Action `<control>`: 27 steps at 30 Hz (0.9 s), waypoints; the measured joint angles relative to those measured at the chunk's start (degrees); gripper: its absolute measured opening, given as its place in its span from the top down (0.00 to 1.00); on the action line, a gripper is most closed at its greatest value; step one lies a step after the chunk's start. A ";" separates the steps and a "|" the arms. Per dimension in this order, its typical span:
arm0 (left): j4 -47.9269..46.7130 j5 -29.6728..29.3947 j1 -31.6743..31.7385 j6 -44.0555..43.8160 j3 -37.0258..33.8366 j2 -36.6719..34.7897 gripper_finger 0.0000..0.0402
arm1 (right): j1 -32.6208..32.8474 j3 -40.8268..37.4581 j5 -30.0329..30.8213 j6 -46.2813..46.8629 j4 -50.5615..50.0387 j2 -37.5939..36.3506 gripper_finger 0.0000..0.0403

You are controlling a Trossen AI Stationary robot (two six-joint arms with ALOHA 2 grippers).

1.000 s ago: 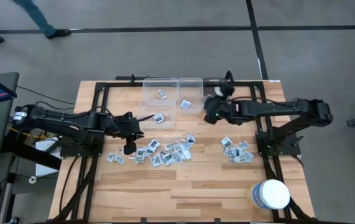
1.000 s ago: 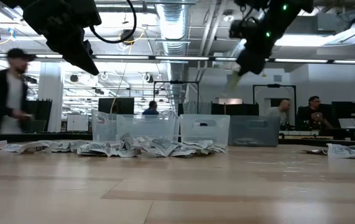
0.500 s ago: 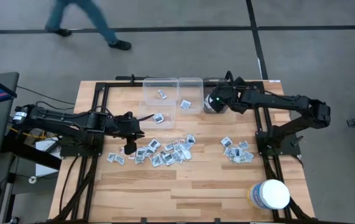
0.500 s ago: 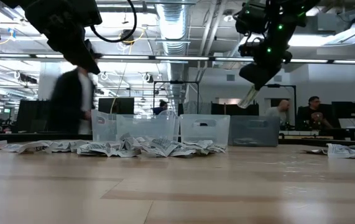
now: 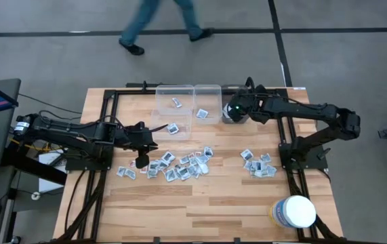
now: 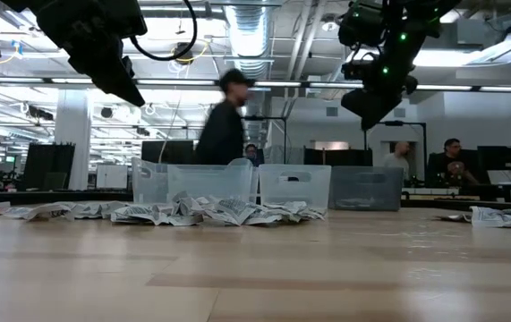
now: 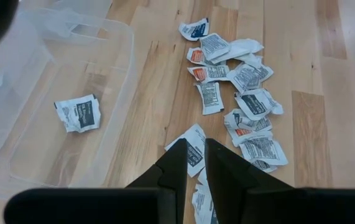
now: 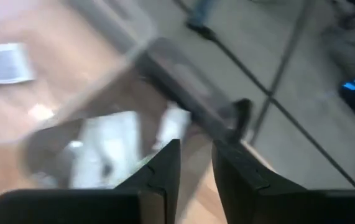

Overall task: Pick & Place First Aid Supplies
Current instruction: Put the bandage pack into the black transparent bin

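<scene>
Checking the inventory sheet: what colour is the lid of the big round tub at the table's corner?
White; the tub shows best in the high view.
</scene>
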 joint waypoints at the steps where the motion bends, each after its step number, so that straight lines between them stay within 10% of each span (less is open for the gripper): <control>1: 0.00 0.00 0.00 0.00 0.00 0.01 0.86 | 0.47 0.00 -2.16 -1.22 0.88 0.00 0.78; 9: 0.00 0.37 0.00 0.40 0.00 0.01 0.86 | 8.48 -3.45 -31.85 -13.41 19.24 0.06 0.78; 27: 4.43 9.60 -1.16 -1.50 -3.85 -0.01 0.86 | 30.59 1.31 -34.17 -13.51 26.10 24.00 0.78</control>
